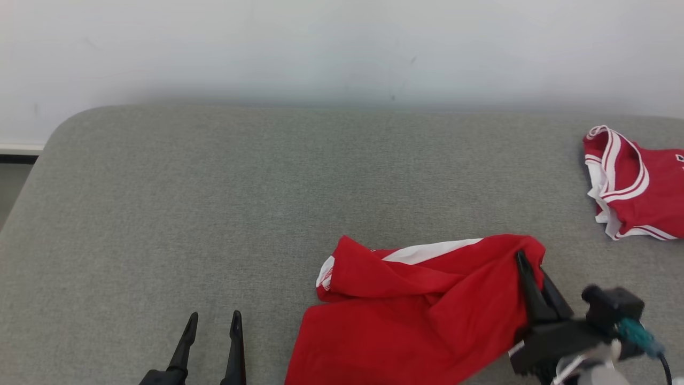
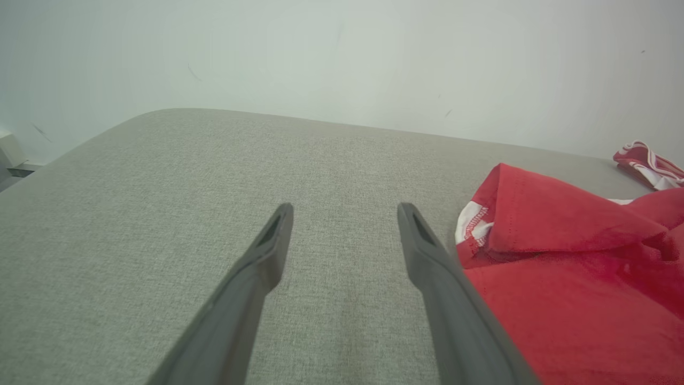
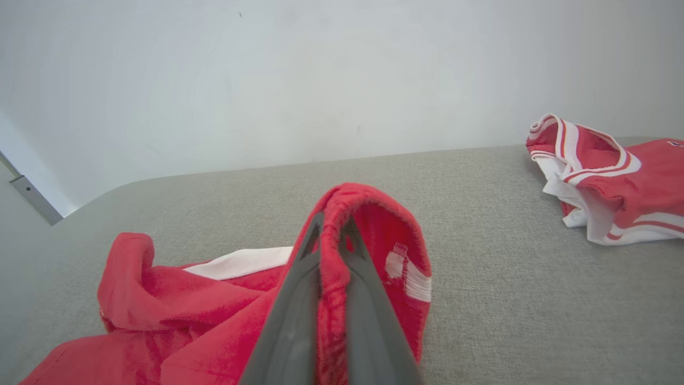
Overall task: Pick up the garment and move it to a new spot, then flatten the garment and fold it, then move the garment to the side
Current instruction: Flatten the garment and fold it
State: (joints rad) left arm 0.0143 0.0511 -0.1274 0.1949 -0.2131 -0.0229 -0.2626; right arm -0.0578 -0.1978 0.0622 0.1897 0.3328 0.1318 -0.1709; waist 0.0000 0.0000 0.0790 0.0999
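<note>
Garment (image 1: 417, 310), red with a white band, lies crumpled at the near edge of the grey padded surface (image 1: 214, 187), right of that edge's middle. The left end is folded over, showing a white stitched hem. The right end stands up in a raised fold, higher than the rest of the cloth.

Right gripper (image 1: 531, 267): jaws closed on the raised fold. In the right wrist view the red cloth is pinched between the two dark fingers and arches over their tips; a flap with a small white patch hangs down on the far side of the fingers.

Left gripper (image 1: 214, 321): jaws spread wide, with nothing between the fingers. It sits at the near edge, left of the garment and apart from it, fingers pointing toward the far edge. Whether the fingertips touch the surface cannot be told.

Second garment (image 1: 636, 187), red with white trim, lies bunched at the right edge, well apart from the first. A pale wall (image 1: 320, 48) rises behind the far edge.
</note>
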